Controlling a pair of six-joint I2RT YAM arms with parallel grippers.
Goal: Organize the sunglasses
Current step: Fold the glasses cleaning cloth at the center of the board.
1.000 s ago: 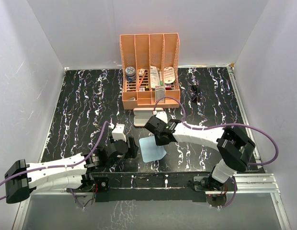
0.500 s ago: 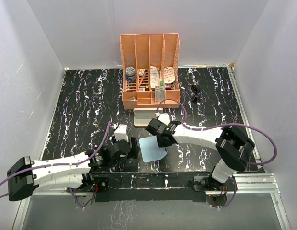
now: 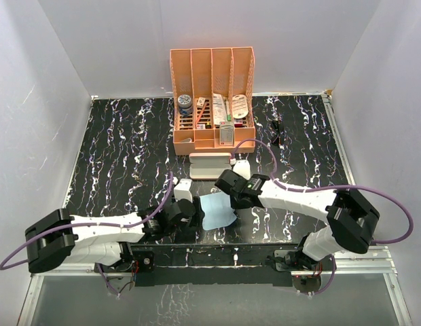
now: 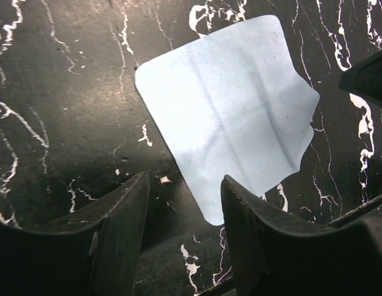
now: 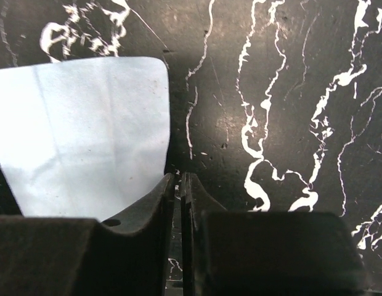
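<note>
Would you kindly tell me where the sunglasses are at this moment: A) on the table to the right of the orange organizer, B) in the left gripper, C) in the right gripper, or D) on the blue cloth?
A: the sunglasses lie on the black table just right of the orange organizer, well away from the blue cloth.

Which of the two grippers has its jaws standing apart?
The left gripper: a wide gap shows between its jaws, whereas the jaws of the right gripper almost touch.
</note>
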